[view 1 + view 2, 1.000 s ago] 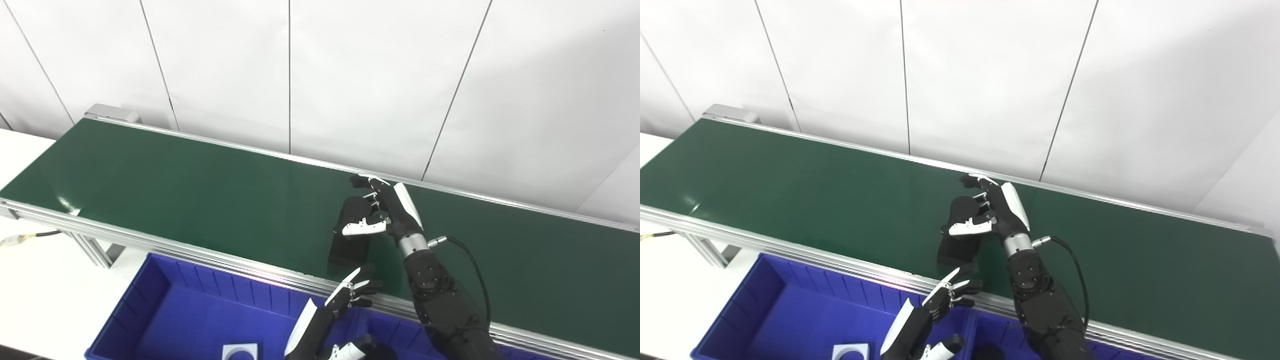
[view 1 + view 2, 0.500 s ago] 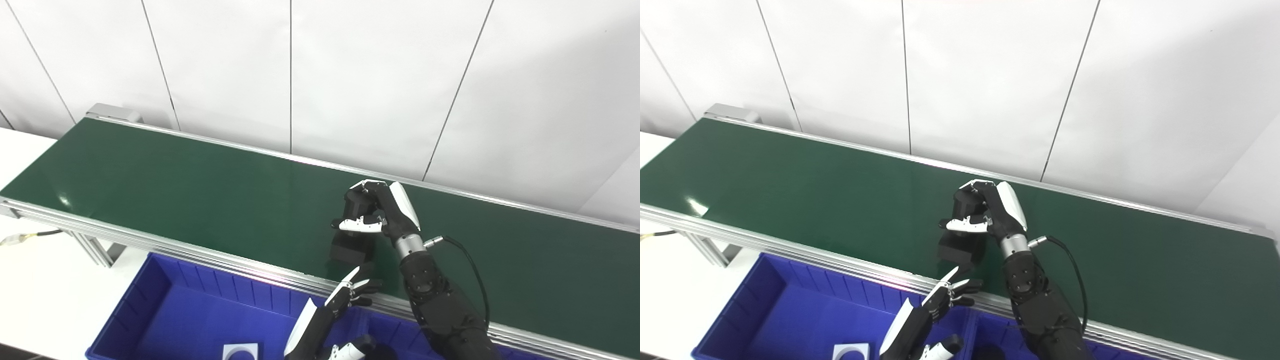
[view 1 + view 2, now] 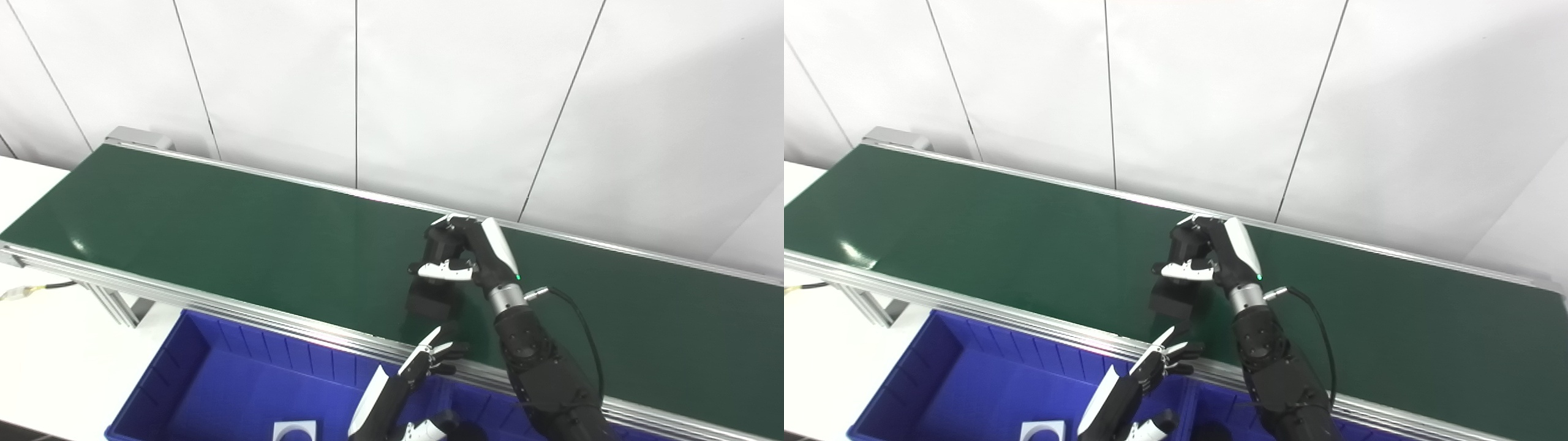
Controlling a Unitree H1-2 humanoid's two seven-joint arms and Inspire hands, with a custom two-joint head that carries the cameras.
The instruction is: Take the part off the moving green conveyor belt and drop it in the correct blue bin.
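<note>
Black part (image 3: pixel 438 250) held in the curled fingers and thumb of the right hand (image 3: pixel 471 254), above the middle of the green conveyor belt (image 3: pixel 214 233) toward its far rail; a dark reflection lies on the belt beneath it. Left eye view: the left hand (image 3: pixel 407 383) hovers over the belt's near rail with fingers spread and nothing in it, above the blue bin (image 3: pixel 245 386), which stands off the bench's near edge and contains a white ring-shaped piece (image 3: pixel 294 430).

Right eye view: the same grasp, the part (image 3: pixel 1185 245) enclosed by the right hand (image 3: pixel 1220 252); left hand (image 3: pixel 1139 383) wide; bin (image 3: pixel 968 380) below.
</note>
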